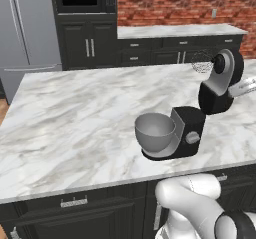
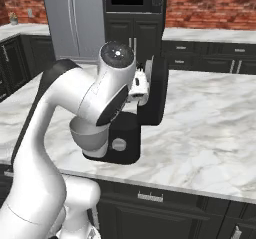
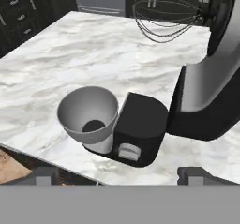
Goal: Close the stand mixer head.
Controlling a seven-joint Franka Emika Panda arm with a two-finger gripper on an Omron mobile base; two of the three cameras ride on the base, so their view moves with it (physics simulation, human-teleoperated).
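The stand mixer head point(image 1: 220, 85) is tilted up and back above its base on the marble table point(image 1: 75, 113), with the whisk point(image 3: 164, 12) pointing up into the air. The jaws sit on the near side of the mixer, in front of the head. Their fingertips point(image 3: 47, 175) stand wide apart, gripping nothing. Closing it likely means pushing the head forward and down toward the bowl.

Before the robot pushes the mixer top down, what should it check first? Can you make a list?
1. Stand mixer head is tilted up, whisk in the air: not ok, not closed yet.
2. Grey bowl sits on the mixer base: ok.
3. Nothing inside the bowl to block the whisk: ok.
4. Claw touching the head: cannot tell.
5. Claw open or shut: open.
6. Marble counter around the mixer free of clutter: ok.
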